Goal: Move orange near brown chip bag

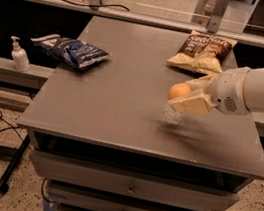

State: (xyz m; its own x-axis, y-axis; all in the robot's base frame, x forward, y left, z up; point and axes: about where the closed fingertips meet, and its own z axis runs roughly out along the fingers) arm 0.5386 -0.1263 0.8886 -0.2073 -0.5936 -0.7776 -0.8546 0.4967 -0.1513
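The orange (pixel 178 91) is held between the cream fingers of my gripper (pixel 187 94), lifted a little above the grey table (pixel 117 105) at its right side. My gripper reaches in from the right on a white arm and is shut on the orange. The brown chip bag (pixel 201 51) lies flat at the table's far right, a short way behind the gripper and apart from it.
A blue and white chip bag (pixel 71 50) lies at the table's far left. A white pump bottle (pixel 19 55) stands on a lower shelf to the left. Drawers sit under the table top. Cables lie on the floor at left.
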